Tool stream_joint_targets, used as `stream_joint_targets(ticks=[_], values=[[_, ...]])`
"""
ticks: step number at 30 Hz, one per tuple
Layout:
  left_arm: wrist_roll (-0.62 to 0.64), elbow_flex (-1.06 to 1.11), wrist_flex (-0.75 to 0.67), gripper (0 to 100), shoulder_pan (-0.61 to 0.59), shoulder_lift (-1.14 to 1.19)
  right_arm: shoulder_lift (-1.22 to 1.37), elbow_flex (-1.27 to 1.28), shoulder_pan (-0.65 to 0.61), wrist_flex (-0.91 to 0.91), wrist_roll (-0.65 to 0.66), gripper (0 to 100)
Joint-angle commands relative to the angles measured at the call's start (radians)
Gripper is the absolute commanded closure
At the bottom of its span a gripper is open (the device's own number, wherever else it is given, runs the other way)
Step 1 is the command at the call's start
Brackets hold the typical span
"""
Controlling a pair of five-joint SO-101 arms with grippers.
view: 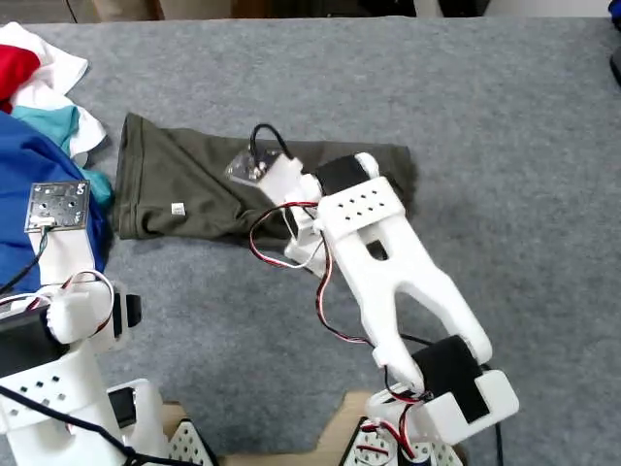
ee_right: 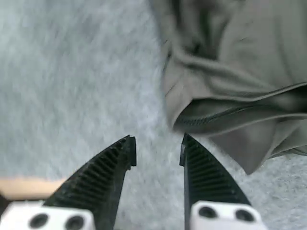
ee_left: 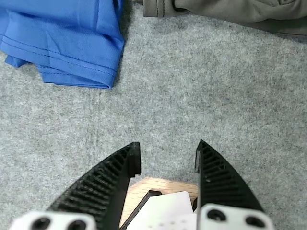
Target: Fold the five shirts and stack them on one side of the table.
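1. The table [view: 505,146] is covered edge to edge in grey felt. Past its far edge runs a thin strip of room with brown and dark shapes too cropped to name.
2. A tan board [view: 335,432] lies at the near edge, between the 2 arm bases.
3. The olive shirt [view: 184,189] lies left of the table's centre as a creased band running left to right. A small white tag shows near its near-left corner.
4. 4 more shirts are heaped at the far-left corner. The blue shirt [view: 29,165] is nearest, with the teal shirt [view: 53,121] beside it. The white shirt [view: 49,78] and red shirt [view: 15,68] lie farthest.
5. The right arm [view: 388,262] stretches from the near-right base across the right half of the olive shirt and hides that part. Red, white and black cables [view: 320,291] loop under it.
6. The right gripper [ee_right: 157,138] hangs over bare felt just beside the olive shirt's folded hem. Its jaws stand narrowly apart with nothing between them. Whether a fingertip touches the cloth cannot be told.
7. The left arm [view: 53,388] stands at the near-left, its wrist over the blue shirt's near edge.
8. The left gripper [ee_left: 168,143] is over bare felt near the board. Its jaws are moderately wide and grip nothing. The blue and olive shirts lie well beyond its tips.
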Motion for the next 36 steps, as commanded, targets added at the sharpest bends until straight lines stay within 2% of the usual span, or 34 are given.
stream_joint_targets(ticks=[1,6,12,16,19,36], values=[[-0.003,0.0,0.008,80,0.003,-0.007,-0.058,0.004,-0.012,-0.078,-0.084,82.8],[-0.003,0.0,0.008,80,0.003,-0.007,-0.012,0.004,-0.012,-0.117,-0.158,82.8],[-0.003,0.0,0.008,80,0.002,-0.007,0.082,-0.002,0.05,-0.092,-0.157,83.0],[-0.005,0.0,0.008,80,0.002,-0.007,0.091,-0.002,0.094,-0.086,-0.157,90.0],[-0.006,0.0,0.008,80,0.003,-0.007,0.093,0.002,0.091,-0.06,-0.153,93.1],[-0.003,0.0,0.008,80,0.003,-0.004,0.102,0.038,0.076,-0.123,-0.157,92.9]])
